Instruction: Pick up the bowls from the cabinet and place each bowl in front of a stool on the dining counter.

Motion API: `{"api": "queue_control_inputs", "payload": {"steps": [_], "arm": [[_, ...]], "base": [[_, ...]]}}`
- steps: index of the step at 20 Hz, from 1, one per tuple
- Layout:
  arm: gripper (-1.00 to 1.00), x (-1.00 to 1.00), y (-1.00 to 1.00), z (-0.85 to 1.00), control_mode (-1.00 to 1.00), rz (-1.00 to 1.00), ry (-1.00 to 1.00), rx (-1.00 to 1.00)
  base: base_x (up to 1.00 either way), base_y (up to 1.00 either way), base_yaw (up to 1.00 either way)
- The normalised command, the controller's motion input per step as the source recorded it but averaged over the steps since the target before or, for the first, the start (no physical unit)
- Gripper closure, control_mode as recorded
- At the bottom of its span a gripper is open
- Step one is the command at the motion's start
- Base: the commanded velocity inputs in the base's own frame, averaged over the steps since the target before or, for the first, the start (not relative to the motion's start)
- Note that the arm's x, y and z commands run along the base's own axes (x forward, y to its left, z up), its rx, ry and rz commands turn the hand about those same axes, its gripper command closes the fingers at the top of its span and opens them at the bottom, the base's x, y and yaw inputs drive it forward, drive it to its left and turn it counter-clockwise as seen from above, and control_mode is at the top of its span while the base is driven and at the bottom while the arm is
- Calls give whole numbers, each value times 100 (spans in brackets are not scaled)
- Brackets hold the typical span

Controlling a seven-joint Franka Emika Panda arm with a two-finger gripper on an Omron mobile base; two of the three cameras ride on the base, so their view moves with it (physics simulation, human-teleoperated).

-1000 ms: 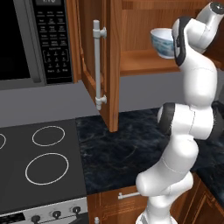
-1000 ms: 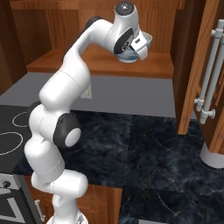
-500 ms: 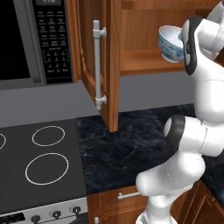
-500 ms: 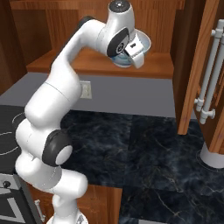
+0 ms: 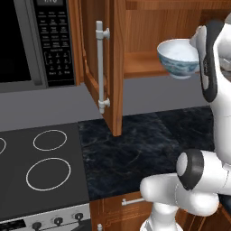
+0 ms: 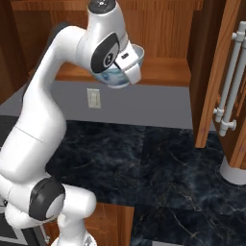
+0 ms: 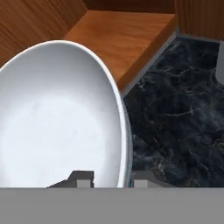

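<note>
The white bowl with the blue-green pattern hangs in the air just in front of the open cabinet's shelf, above the black worktop. My gripper is shut on its rim, one finger inside and one outside. The hand view looks into the bowl's white inside. In the right base view the bowl shows partly behind my hand, with the gripper at its rim. The cabinet door stands open, with its silver bar handle. The red bowl, the stools and the dining counter are out of view.
A black microwave hangs left of the cabinet over a stove. Black marble worktop lies below the bowl. A second open door with a bar handle stands at the right, a pale round base under it.
The hand has drawn the bowl back off the shelf and a little lower. The arm's elbow has swung and folded closer to the base.
</note>
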Motion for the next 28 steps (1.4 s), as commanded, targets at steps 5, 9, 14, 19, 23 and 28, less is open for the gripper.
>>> {"api": "queue_control_inputs", "payload": {"steps": [5,9,14,19,23,28], "arm": [[100,-100,25,1,-100,-2,-36,-3],[100,-100,40,-35,-100,0,-34,-3],[100,-92,31,-48,-100,0,-6,0],[100,-50,0,-55,-100,0,29,10],[100,-61,-40,-27,-100,0,28,20],[100,-34,-15,-24,-100,0,22,8]], "base": [[0,0,0],[0,0,0],[0,0,0],[0,0,0],[0,0,0],[0,0,0]]}}
